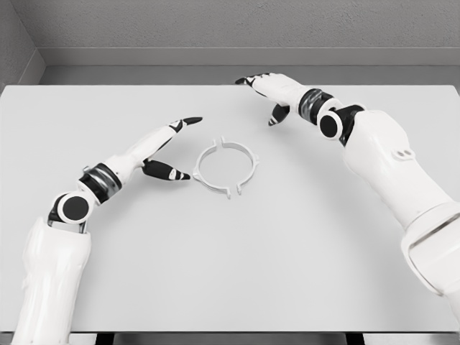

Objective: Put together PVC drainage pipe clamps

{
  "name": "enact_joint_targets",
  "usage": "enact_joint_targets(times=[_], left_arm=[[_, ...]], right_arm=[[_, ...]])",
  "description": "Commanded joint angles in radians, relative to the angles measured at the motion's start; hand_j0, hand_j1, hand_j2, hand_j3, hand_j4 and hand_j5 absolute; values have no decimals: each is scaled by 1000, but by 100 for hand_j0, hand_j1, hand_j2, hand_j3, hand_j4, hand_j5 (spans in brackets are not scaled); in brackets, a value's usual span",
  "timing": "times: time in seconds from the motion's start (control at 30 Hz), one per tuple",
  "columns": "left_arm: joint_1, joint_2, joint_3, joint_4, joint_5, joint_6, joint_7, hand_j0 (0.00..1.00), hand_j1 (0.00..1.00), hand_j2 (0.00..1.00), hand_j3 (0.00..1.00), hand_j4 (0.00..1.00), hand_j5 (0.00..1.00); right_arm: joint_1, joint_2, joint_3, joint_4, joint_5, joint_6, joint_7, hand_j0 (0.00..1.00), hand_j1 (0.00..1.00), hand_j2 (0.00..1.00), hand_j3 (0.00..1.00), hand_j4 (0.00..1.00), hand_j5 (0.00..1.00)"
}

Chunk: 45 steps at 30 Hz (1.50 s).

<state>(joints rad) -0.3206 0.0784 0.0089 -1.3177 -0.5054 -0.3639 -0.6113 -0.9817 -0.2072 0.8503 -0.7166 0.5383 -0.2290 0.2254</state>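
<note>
White pipe clamp lies flat at the centre of the table. Left robot hand, fingers spread and empty, sits just beside its rim; right robot hand, relaxed and empty, hovers beyond. Probably light, thin and springy: pinch across the band near the tabs.

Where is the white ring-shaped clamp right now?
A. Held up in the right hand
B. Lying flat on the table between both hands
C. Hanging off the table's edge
B: the clamp lies on the table, untouched, near the left hand.
</note>
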Motion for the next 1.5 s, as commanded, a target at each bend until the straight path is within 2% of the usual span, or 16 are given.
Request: enact_joint_targets(times=[0.0, 0.17, 0.2, 0.27, 0.33, 0.5, 0.67, 1.47], left_arm=[[0, -3, 0, 5, 8, 31, 0, 100, 100, 100, 100, 100, 100], [-6, -3, 0, 9, 7, 34, 0, 100, 100, 100, 100, 100, 100], [-23, -3, 0, 37, 8, 34, 0, 100, 100, 100, 100, 100, 100], [-28, -8, -1, 43, 8, 33, 0, 100, 100, 100, 100, 100, 100], [-29, -9, -1, 46, 7, 34, 0, 100, 100, 100, 100, 100, 100], [-29, -9, -1, 49, 7, 42, 0, 100, 100, 100, 100, 100, 100], [-46, -8, 0, 69, 7, 63, 0, 100, 100, 100, 100, 100, 100], [-46, -40, -4, 78, -1, 63, 0, 100, 100, 100, 100, 100, 100]], right_arm=[[0, -41, 33, -40, -3, 0, 3, 100, 100, 100, 100, 100, 100], [11, -84, 42, -93, -9, 0, 3, 100, 100, 100, 100, 100, 100], [9, -92, 49, -102, -11, 0, 3, 100, 100, 100, 100, 100, 100], [11, -121, 52, -161, -23, 3, 23, 100, 100, 100, 100, 100, 100], [11, -127, 52, -165, -24, 3, 57, 100, 100, 100, 100, 100, 100], [14, -139, 52, -187, -26, 3, 63, 100, 100, 100, 100, 100, 100], [17, -146, 50, -185, -26, 3, 63, 100, 100, 100, 100, 100, 100], [17, -156, 42, -187, -26, 2, 63, 100, 100, 100, 100, 100, 100]])
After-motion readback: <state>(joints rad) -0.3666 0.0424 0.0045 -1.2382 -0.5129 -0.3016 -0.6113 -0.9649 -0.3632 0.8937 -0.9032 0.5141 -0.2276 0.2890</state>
